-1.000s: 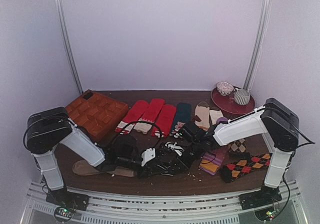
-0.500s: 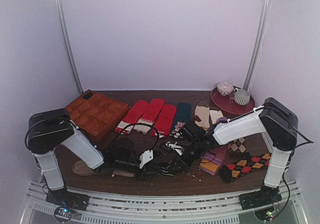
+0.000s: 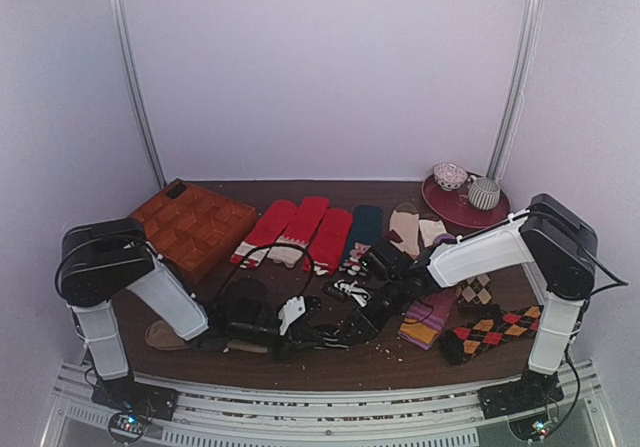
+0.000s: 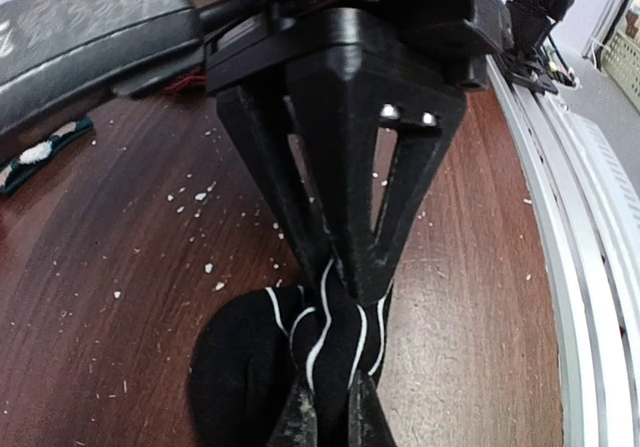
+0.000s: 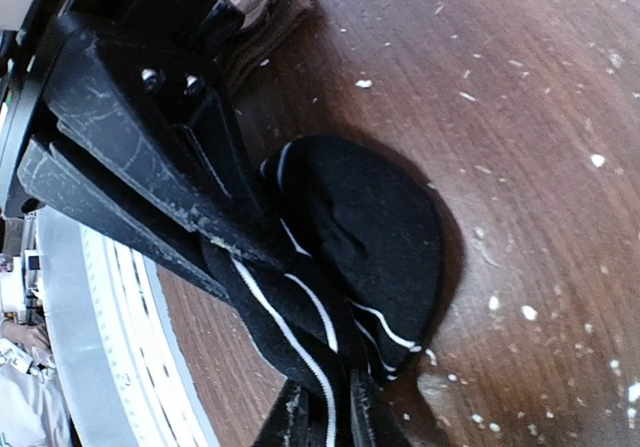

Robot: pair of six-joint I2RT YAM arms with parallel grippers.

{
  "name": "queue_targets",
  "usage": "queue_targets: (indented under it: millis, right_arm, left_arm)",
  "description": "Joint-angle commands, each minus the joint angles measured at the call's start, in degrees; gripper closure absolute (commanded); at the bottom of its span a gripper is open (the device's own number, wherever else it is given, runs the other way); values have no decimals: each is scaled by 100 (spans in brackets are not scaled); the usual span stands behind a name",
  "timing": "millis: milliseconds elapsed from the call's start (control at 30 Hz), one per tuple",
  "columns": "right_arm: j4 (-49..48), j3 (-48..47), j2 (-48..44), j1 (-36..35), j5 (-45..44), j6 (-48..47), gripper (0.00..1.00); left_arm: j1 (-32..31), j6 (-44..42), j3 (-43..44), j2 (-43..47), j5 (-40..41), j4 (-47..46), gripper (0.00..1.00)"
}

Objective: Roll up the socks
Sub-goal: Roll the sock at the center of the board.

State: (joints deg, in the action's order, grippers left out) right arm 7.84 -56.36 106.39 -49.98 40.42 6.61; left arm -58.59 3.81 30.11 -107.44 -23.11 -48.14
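A short black sock with thin white stripes [image 3: 337,336] lies bunched on the brown table near the front edge. Both grippers pinch it from opposite sides. My left gripper [image 3: 322,339] is shut on one end, seen in the left wrist view [image 4: 330,417], where the sock [image 4: 250,357] twists between the fingers. My right gripper [image 3: 352,327] is shut on the other end [image 5: 320,417], with the sock's rounded body [image 5: 380,227] lying on the wood. Another black, white-marked piece [image 3: 348,291] lies just behind.
An orange tray [image 3: 195,227] sits at the back left. Red socks [image 3: 300,229], a teal sock [image 3: 365,225] and tan socks [image 3: 405,229] lie behind. An argyle sock [image 3: 495,329], a purple sock [image 3: 425,319], a plate with cups [image 3: 462,207] and a tan sock [image 3: 160,335] are nearby.
Both grippers stay shut on the striped sock. The left arm has drawn back slightly to the left, and the bundle between the grippers has shifted a little.
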Motion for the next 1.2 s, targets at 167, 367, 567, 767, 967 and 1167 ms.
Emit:
queue_targets:
  millis: [167, 367, 567, 767, 967, 1167]
  right_arm:
    - [-1178, 1017, -1113, 67, -1211, -333, 65]
    - [-2472, 1782, -1671, -171, -1286, -1027, 51]
    - [-2492, 1704, -1348, -430, -1373, -1536, 33]
    - [-2477, 1521, -871, -545, -1530, -1635, 30]
    - [-2491, 1371, -486, -597, -1670, -1506, 27]
    - [-2402, 1234, -342, -651, -1448, -1445, 38]
  left_arm:
    - [-39, 1101, -265, -750, 107, 1375, 100]
    - [-30, 1265, -172, -1001, -43, 1788, 100]
    - [-21, 1394, -216, -1175, -143, 1794, 100]
    - [-4, 1420, -261, -1185, -166, 1800, 100]
    - [10, 1394, -243, -1212, -182, 1815, 100]
    - [5, 1378, -218, -1239, -210, 1805, 100]
